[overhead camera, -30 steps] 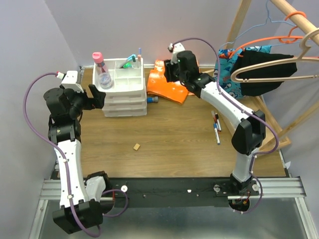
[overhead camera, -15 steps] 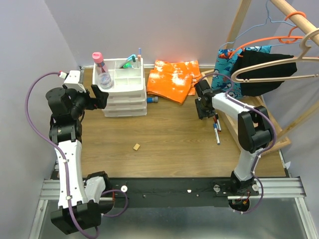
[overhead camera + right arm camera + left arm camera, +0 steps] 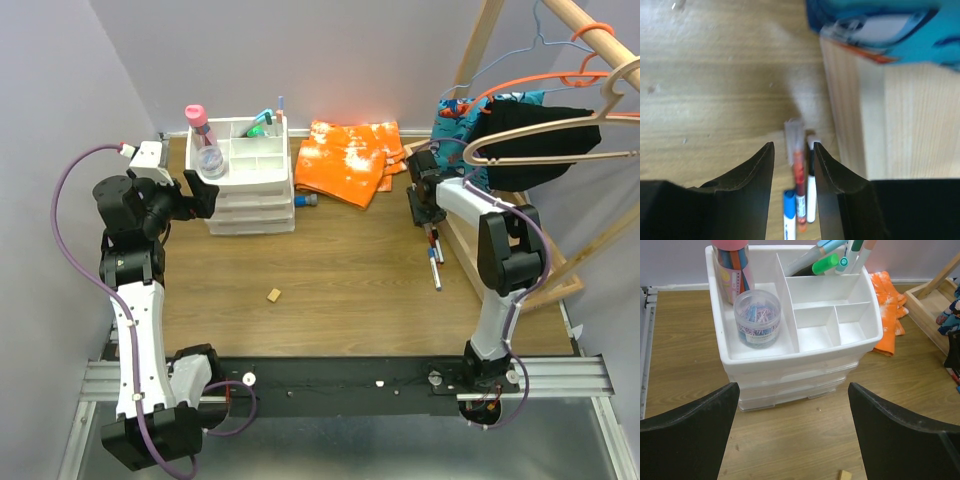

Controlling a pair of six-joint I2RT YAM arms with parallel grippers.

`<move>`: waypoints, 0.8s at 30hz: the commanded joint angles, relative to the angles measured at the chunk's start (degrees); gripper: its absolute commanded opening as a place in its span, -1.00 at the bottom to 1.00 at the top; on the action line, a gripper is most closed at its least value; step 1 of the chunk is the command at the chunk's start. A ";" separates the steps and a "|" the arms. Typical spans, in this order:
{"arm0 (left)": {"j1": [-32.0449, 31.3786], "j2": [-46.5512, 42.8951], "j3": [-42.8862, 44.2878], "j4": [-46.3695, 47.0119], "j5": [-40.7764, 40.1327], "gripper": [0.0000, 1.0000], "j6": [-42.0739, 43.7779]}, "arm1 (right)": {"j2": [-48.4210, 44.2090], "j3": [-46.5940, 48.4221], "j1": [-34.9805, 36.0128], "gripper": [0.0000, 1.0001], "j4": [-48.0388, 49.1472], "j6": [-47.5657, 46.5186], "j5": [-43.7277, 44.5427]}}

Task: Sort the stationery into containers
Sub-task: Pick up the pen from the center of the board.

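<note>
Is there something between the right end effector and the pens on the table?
Nothing visible does. The right end effector is open with the red pen showing between its fingers; the wooden frame lies beside it, not between.

A crumpled orange cloth with white blotches (image 3: 350,160) is lying at the far side of the wood-grain desk (image 3: 340,265). A small tan block (image 3: 273,294) is sitting alone near the desk's middle. A shallow wooden tray (image 3: 935,305) is resting along the right edge, with blue patterned fabric (image 3: 458,115) lying over its rim. Beside the fabric, a black garment (image 3: 545,150) is lying behind a pale wooden hanger (image 3: 530,130).
</note>
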 commanded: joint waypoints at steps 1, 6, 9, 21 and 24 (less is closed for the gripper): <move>-0.20 -0.53 -0.68 1.35 1.13 0.97 -0.36 | 2.64 3.09 -1.36 -0.12 1.41 -2.17 0.11; -0.20 -0.53 -0.68 1.18 0.96 0.97 -0.27 | 3.17 1.69 -1.45 -0.20 1.41 -2.34 -2.09; 0.06 -0.62 -0.77 1.00 0.78 0.98 -0.01 | 3.34 0.54 -1.45 -0.22 0.97 -2.35 -4.20; 0.24 -0.88 -0.86 0.74 0.61 0.97 0.17 | 3.52 -0.78 -1.45 -0.41 -1.23 -0.06 -13.43; 0.24 -0.97 -1.21 0.74 0.61 0.97 0.08 | 3.52 -0.34 -1.36 -0.44 -1.58 0.47 -14.40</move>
